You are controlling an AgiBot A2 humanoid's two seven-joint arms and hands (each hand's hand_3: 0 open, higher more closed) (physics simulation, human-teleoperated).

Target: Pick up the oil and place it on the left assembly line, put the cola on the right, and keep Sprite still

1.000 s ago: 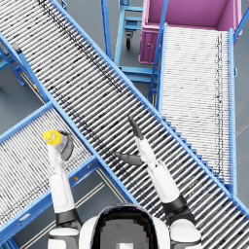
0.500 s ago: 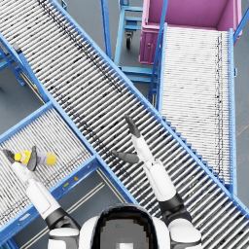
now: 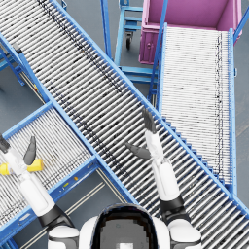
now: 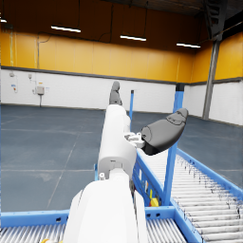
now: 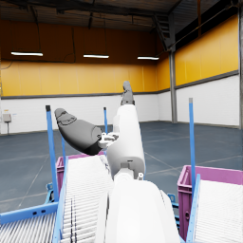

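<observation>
Item, oil (image 3: 35,166): yellow container lying on the rollers of the left assembly line (image 3: 63,141), at the near left of the scene. It showed only as two yellow ends on either side of the left wrist, which crossed over it. Any label or brand was too small and too covered to read. Left hand (image 3: 17,155): reached out over the same line directly above the oil, fingers apart and holding nothing, one dark finger angled far-right and another far-left. Whether the wrist touched the container could not be told. In the left wrist view the thumb (image 4: 163,133) stood well clear of the straight fingers. Right hand (image 3: 148,141): raised over the near stretch of the middle conveyor (image 3: 82,82), fingers straight and pointing far, thumb splayed to the left, nothing in it. Right assembly line (image 3: 194,97): pale rollers in a blue frame, running far along the right side, well apart from both hands. Magenta bin (image 3: 194,12): stood at the far end of that line. Small coloured tags on the blue frames were too small to read.
</observation>
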